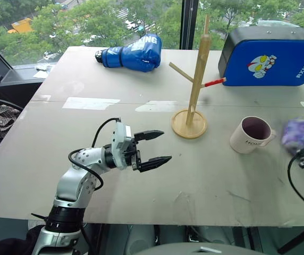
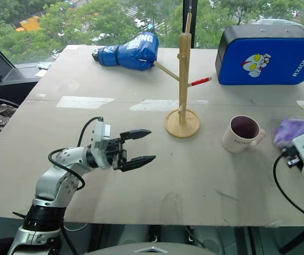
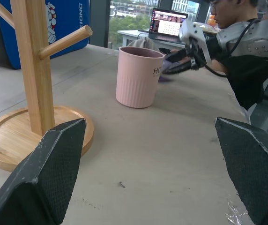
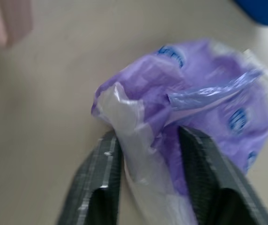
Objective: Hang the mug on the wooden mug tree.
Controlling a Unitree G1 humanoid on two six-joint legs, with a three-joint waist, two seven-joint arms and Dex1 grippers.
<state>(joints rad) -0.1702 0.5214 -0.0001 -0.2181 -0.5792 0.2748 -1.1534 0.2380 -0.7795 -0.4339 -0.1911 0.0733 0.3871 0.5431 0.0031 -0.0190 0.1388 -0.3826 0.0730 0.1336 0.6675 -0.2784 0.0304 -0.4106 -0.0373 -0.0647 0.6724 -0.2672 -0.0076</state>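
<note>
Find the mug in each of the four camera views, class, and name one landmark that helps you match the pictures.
Left eye view: the mug stands right of centre, right of the wooden mug tree.
Right eye view: right of centre, again right of the tree.
Left wrist view: upper middle, beyond the tree's round base.
Right wrist view: I cannot pick it out with certainty.
Shared landmark: the mug tree, beside the mug in three views.

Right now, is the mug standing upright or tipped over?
Upright: the mug rests on its base on the table, its dark opening facing up.
</note>
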